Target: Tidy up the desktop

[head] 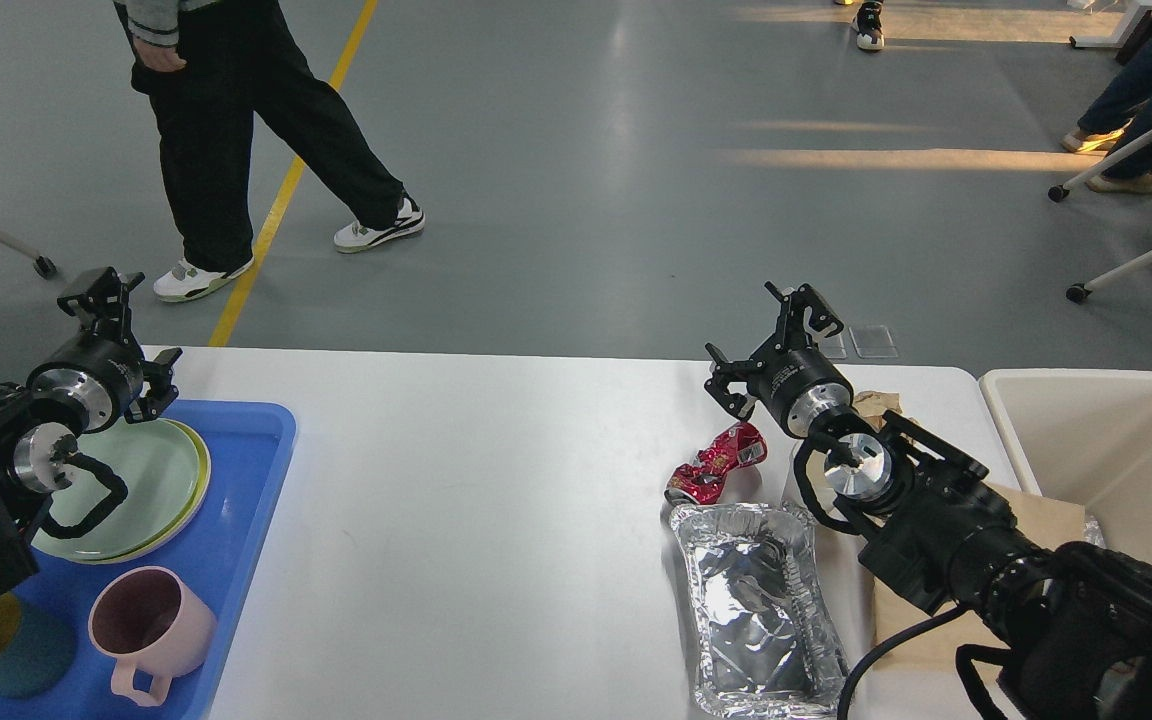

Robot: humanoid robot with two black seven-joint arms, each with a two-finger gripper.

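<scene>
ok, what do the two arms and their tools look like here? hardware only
Both arms are matte black with polished silver round joint caps. A black cable loops out beside each wrist. The left tool and right tool are black, skeletal two-finger linkages on a black cylindrical base with a silver ring. Black fabric sleeves cover parts of the arms; any markings are too small to read.

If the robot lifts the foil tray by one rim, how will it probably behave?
The foil tray looks thin and already crumpled, so it would probably bend rather than stay stiff. It appears empty, so likely very light. Its wrinkled rim may tear or slip from the jaws.
</scene>
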